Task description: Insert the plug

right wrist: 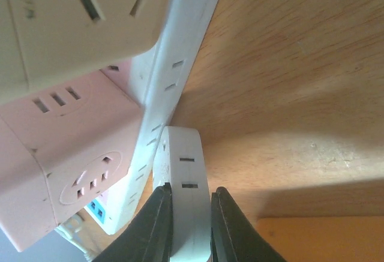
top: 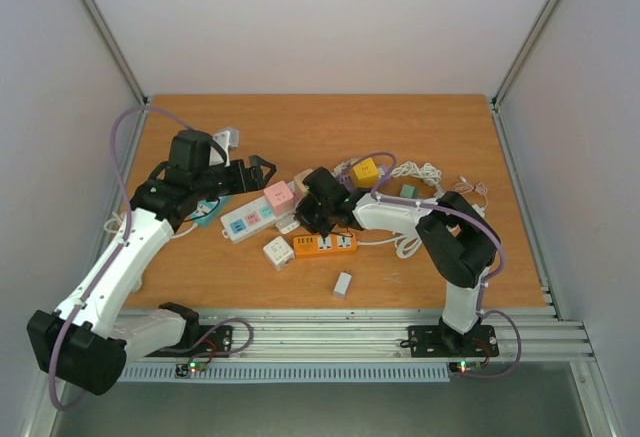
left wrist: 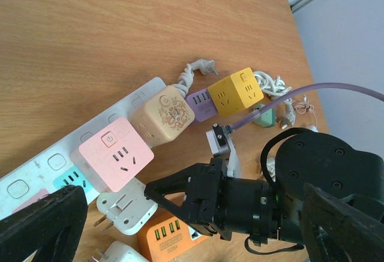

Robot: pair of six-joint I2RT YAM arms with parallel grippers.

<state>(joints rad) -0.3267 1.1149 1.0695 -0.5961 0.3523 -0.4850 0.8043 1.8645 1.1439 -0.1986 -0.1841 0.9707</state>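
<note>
Nearest you, a small white adapter [top: 343, 284] lies alone on the table [top: 440, 137]. A white cube [top: 278, 251] and an orange strip [top: 325, 244] lie just beyond it. None of these looks to belong to the step in hand.

Just past them, your right gripper [right wrist: 187, 193] is clamped on the plug [right wrist: 183, 154], with a finger pressed to each side. The plug still rests on the table, right beside the long edge of the white strip [right wrist: 180, 52] and near the pink cube [right wrist: 66, 172]. I judge you are at the grasp step: the plug is only just held and not yet lifted. I cannot tell whether its prongs face a socket.

The next move calls for lifting the plug, turning it until its prongs meet a free socket face, squaring it up, then pressing straight in. The white strip looks unfixed, so it may slide unless you brace it.

Your left gripper [top: 250, 172] hangs with its jaws wide apart, holding nothing. It is just beyond the white strip on the left, which I judge a good place to steady it from.

No box or tray is in view, so the sockets are the only receivers. The pink cube and beige cube [left wrist: 165, 118] sit on the white strip, seemingly plugged in. Farther off, the yellow cube [left wrist: 237, 91] lies beside a purple piece [left wrist: 201, 103], and white cables [top: 425, 172] lie far right.
</note>
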